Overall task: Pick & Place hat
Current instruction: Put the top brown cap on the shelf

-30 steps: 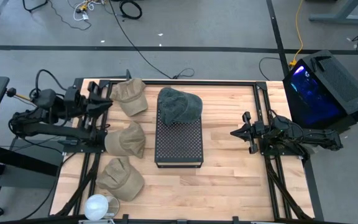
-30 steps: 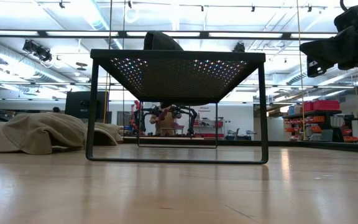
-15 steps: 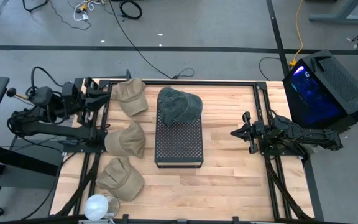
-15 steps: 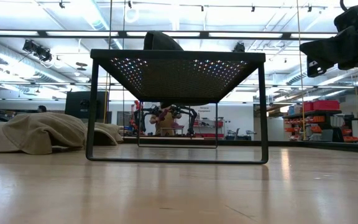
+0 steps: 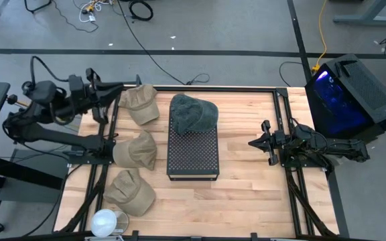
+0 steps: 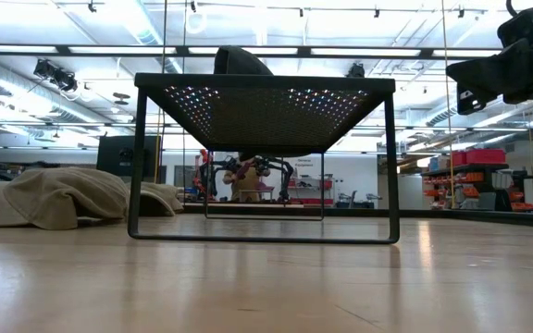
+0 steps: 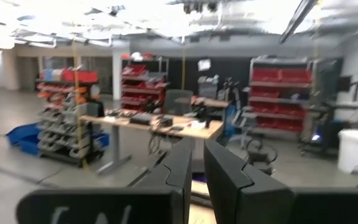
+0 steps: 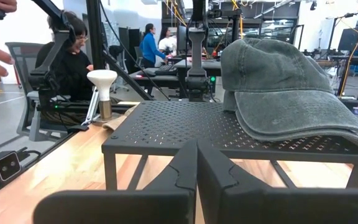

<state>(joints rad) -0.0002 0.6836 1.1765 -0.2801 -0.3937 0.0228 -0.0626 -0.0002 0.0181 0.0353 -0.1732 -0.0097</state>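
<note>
Hat (image 5: pixel 193 112) rests on the black perforated stand (image 5: pixel 193 152) while the left hand (image 5: pixel 103 96), fingers slightly open and empty, has lifted away, suggesting placement finished.

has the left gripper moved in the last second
Yes. In the high view the left gripper has drawn back toward the table's far-left corner, away from the tan hat it was beside, its fingers slightly open and holding nothing. The right gripper waits, shut.
</note>
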